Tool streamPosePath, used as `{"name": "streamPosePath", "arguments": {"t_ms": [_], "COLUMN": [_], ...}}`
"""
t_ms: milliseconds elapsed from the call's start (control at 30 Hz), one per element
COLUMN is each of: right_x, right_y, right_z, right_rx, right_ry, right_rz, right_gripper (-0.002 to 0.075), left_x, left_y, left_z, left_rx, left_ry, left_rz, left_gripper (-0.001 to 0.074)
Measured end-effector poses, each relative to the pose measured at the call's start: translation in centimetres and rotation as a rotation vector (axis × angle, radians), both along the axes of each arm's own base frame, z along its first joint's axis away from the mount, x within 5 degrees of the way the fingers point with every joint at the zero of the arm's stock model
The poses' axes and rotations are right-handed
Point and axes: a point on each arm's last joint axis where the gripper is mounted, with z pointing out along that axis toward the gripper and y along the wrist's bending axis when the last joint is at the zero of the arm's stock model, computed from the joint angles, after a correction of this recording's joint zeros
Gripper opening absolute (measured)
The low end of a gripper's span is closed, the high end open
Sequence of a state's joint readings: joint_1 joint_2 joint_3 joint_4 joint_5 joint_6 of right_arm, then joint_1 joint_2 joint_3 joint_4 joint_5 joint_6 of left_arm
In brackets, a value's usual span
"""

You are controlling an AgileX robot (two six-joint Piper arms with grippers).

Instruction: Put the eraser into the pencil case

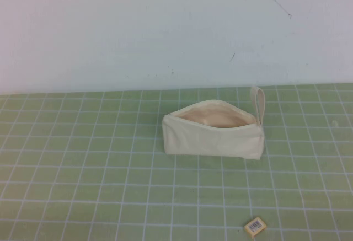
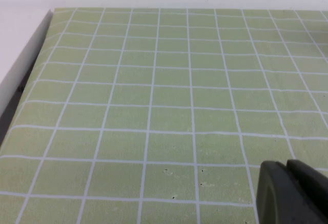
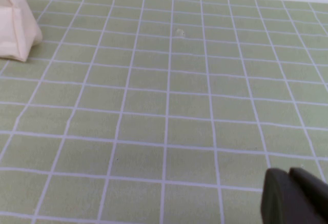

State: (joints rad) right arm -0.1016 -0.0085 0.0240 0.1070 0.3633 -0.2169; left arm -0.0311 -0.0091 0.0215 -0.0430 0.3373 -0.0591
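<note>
Cream canvas pencil case (image 1: 212, 135) lay mid-table on the green grid mat (image 1: 83, 164), mouth open, nothing visible in its peach lining. Eraser (image 1: 255, 226) sat near and to the right, well apart. My left gripper (image 2: 292, 193) and right gripper (image 3: 294, 196) hung over bare mat, jaws closed. Advice: right arm approaches the eraser squarely, pinching its longer sides.

pencil case (image 1: 212, 136) mid-mat (image 1: 83, 169), eraser (image 1: 255, 226) before it
</note>
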Motion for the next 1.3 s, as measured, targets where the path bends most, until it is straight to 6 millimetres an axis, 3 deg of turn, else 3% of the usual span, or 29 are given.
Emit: {"name": "streamPosePath", "arguments": {"t_ms": [1300], "right_x": [0.07], "right_y": [-0.03], "right_z": [0.19], "right_rx": [-0.004], "right_ry": [-0.022], "right_rz": [-0.003], "right_gripper": [-0.0001], "left_x": [0.0], "left_y": [0.0], "left_z": [0.0], "left_rx": [0.0], "left_ry": [0.0], "left_rz": [0.0], "left_gripper": [-0.0001]}}
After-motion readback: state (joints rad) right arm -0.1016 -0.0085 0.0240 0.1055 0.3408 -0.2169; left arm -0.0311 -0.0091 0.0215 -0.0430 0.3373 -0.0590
